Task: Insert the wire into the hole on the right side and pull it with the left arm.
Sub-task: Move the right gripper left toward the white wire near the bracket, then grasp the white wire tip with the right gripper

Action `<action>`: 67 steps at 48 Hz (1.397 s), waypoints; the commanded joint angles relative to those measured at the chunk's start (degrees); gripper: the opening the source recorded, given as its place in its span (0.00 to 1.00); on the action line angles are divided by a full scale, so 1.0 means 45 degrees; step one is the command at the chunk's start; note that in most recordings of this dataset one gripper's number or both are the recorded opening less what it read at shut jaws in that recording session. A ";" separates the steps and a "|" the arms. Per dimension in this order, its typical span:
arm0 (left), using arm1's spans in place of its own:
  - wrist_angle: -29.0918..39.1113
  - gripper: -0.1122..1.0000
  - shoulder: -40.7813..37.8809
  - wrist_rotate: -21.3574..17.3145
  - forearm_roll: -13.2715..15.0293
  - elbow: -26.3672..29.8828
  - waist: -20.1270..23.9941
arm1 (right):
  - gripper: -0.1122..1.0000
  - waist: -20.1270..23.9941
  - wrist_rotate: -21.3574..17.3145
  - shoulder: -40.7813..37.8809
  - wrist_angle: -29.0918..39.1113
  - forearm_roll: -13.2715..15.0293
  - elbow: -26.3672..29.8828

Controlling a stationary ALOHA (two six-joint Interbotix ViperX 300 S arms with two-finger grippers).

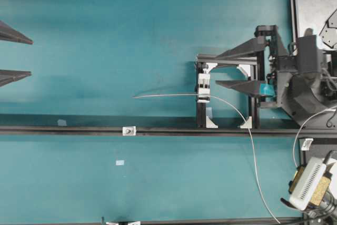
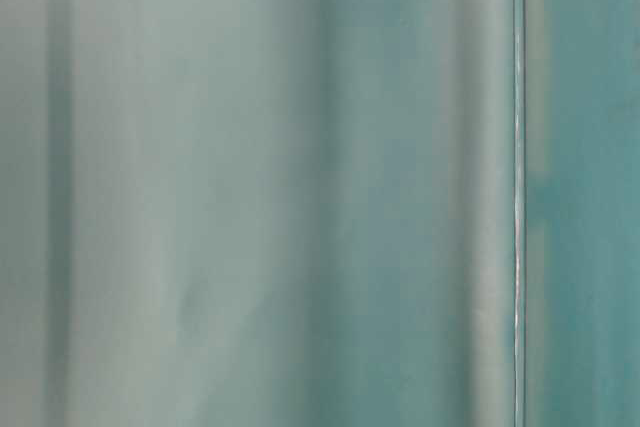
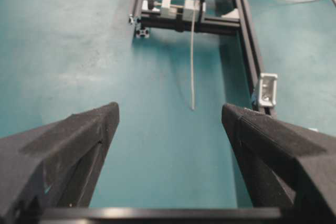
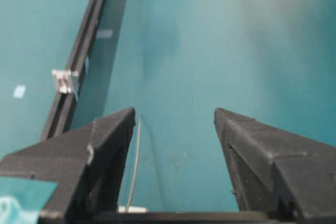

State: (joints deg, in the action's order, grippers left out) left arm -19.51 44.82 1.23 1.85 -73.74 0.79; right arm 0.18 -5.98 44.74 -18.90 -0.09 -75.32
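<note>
One thin pale grey wire [image 1: 168, 95], threaded through one small white block [image 1: 203, 97] on a black frame [image 1: 228, 92], free end hanging over the teal surface [image 1: 105, 51]. Two black grippers: left [image 1: 15, 55] and right [image 1: 236, 68], jaws wide, empty. One black rail [image 1: 79, 129] beside them.

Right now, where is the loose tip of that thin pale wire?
In the overhead view the wire pokes leftward out of the small white block on the black frame, right of centre. Its tip hangs free over the teal table, touching neither gripper.

Wire [image 1: 168, 96] passes through clamp block [image 1: 203, 89], free end pointing left.
</note>
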 commanded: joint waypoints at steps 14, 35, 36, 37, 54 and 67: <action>-0.0234 0.68 -0.1836 0.0020 0.0059 0.0547 0.0195 | 0.73 0.0000 -0.0039 -0.1836 -0.0547 0.0000 0.0781; -0.0566 0.68 -0.3809 0.0000 0.0059 0.0957 0.0215 | 0.73 0.0000 -0.0059 -0.4160 -0.0488 0.0000 0.1680; -0.0566 0.68 -0.3887 0.0000 0.0059 0.0996 0.0215 | 0.73 0.0020 -0.0059 -0.4258 -0.0488 0.0000 0.1719; -0.0566 0.68 -0.3984 0.0000 0.0059 0.1035 0.0215 | 0.73 0.0000 -0.0059 -0.4375 -0.0488 0.0000 0.1758; -0.0566 0.68 -0.5723 0.0000 0.0059 0.1641 0.0508 | 0.73 0.0039 -0.0078 -0.6465 -0.0449 0.0000 0.2598; -0.0566 0.68 -0.6895 0.0000 0.0059 0.2168 0.0645 | 0.73 0.0059 -0.0078 -0.7754 -0.0469 0.0000 0.3203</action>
State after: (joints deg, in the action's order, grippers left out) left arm -21.53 14.68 1.23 2.02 -65.48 3.34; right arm 0.26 -6.24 10.55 -20.74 -0.09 -62.58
